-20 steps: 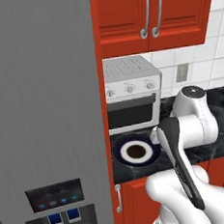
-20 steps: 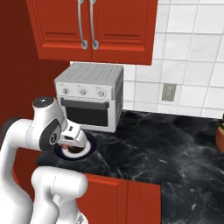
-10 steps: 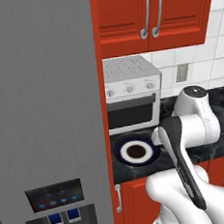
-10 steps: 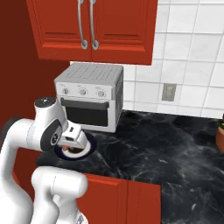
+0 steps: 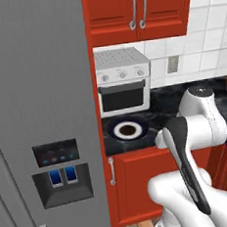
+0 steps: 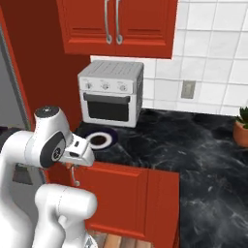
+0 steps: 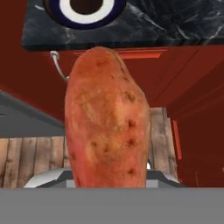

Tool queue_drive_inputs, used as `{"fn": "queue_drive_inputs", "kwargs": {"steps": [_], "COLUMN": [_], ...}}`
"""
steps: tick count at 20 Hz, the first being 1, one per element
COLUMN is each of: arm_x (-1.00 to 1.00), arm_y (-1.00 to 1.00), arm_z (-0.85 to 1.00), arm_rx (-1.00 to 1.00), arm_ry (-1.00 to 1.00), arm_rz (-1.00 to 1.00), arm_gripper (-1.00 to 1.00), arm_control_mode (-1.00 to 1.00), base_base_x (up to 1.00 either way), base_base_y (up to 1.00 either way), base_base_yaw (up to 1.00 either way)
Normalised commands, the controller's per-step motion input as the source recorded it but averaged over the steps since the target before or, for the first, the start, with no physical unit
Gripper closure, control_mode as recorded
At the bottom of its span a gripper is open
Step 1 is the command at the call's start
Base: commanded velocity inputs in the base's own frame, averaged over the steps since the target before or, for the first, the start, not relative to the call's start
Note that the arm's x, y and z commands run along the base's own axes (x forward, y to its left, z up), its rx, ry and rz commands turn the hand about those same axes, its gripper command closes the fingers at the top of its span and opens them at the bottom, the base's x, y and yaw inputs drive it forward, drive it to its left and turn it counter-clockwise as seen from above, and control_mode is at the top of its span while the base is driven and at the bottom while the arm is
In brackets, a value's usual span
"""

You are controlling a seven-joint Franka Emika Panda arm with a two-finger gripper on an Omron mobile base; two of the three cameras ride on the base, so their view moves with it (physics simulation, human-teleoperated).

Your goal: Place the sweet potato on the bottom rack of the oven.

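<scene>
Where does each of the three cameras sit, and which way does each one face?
Left base view: behind the arm to its left, facing the grey fridge, countertop oven and plate; white arm at lower right.
Right base view: behind the arm to its right, facing the same countertop oven and plate on the black counter; arm at lower left.
Hand view: on the hand, looking along the end effector at the sweet potato it holds, with the plate beyond.
All three views share the plate.

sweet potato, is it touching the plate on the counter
Apart. In the hand view the sweet potato is held up in the tool, in front of the red cabinet below the counter edge, while the plate lies on the counter.
</scene>
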Motion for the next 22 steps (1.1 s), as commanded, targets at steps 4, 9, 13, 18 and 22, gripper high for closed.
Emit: {"fn": "queue_drive_inputs", "kwargs": {"steps": [4,9,13,18,22], "arm_x": [0.00,0.00,0.00,0.00,0.00], "arm_y": [0.00,0.00,0.00,0.00,0.00], "arm_z": [0.00,0.00,0.00,0.00,0.00], "arm_rx": [0.00,0.00,0.00,0.00,0.00], "arm_ry": [0.00,0.00,0.00,0.00,0.00], "arm_rz": [0.00,0.00,0.00,0.00,0.00], "arm_gripper": [1.00,1.00,1.00,1.00,1.00], "arm_control_mode": [1.00,1.00,1.00,1.00,1.00], "base_base_x": [-0.76,-0.31,-0.02,0.00,0.10], "base_base_y": [0.59,0.96,1.00,1.00,1.00], "base_base_yaw": [0.11,0.24,0.23,0.13,0.00]}}
